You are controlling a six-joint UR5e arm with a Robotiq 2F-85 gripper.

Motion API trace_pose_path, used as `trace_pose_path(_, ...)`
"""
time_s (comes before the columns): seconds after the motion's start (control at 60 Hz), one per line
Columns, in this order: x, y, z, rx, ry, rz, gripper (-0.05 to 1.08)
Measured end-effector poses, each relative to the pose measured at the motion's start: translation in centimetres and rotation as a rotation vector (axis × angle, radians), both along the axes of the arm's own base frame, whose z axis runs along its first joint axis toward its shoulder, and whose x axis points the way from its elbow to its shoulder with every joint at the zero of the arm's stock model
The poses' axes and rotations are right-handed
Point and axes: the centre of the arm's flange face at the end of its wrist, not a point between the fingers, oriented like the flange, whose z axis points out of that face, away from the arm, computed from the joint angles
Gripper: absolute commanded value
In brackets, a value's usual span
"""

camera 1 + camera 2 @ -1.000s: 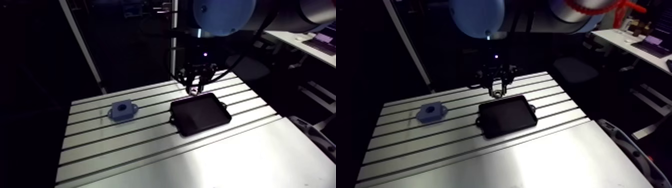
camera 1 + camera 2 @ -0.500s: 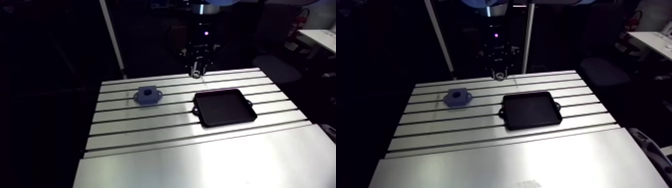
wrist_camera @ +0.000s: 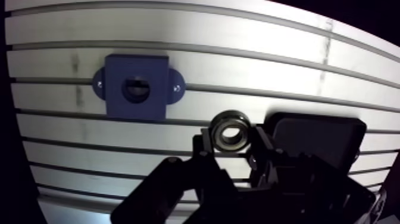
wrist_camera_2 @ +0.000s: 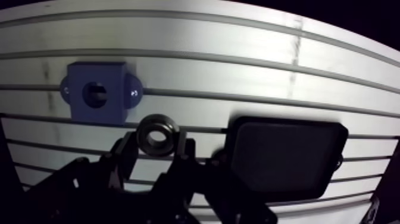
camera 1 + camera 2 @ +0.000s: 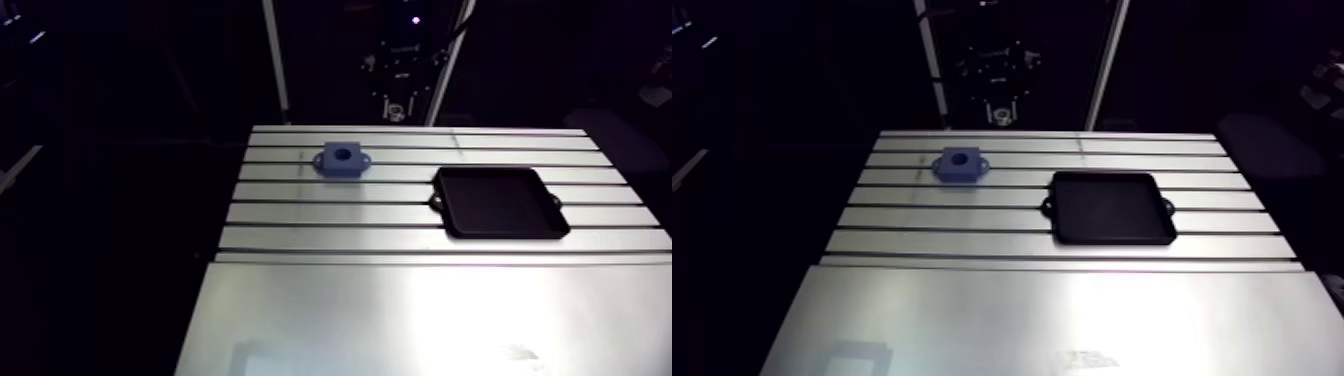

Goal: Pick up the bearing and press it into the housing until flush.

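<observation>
In the wrist view my gripper (image 3: 231, 138) is shut on the bearing (image 3: 230, 130), a steel ring held between the fingertips high above the table. The blue housing (image 3: 138, 87), a square block with a round bore and two side lugs, stands ahead of the gripper and off to one side. In the arm view the housing (image 5: 341, 160) sits near the table's far edge, and the gripper (image 5: 396, 108) hangs high above the table with the bearing (image 5: 998, 115) showing small under it.
A black square tray (image 5: 499, 202) with small handles lies on the slotted table (image 5: 420, 300), to the right of the housing. Under the gripper's other side in the wrist view lies the same tray (image 4: 286, 155). Two upright posts stand behind the table.
The camera has swung, so the whole arm view shifted. The gripper has risen from just above the tray's far edge and now hangs high above the table, still holding the bearing.
</observation>
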Motion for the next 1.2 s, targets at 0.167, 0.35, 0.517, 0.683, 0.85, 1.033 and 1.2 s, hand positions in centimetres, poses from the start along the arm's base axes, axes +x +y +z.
trace_pose_path(0.167,-0.7,-3.2,-0.4,0.000,0.002,0.036,0.63)
trace_pose_path(0.35,-1.3,-5.9,-1.5,-0.004,-0.005,0.067,0.63)
trace_pose_path(0.517,-1.7,-6.8,-2.6,-0.009,-0.017,0.076,0.63)
trace_pose_path(0.683,-2.0,-7.0,-3.2,-0.011,-0.025,0.078,0.63)
trace_pose_path(0.85,-1.8,-7.3,-4.0,-0.011,-0.036,0.083,0.63)
trace_pose_path(1.033,-1.7,-7.7,-4.9,-0.011,-0.046,0.089,0.63)
trace_pose_path(1.2,-1.7,-8.0,-5.9,-0.012,-0.050,0.092,0.64)
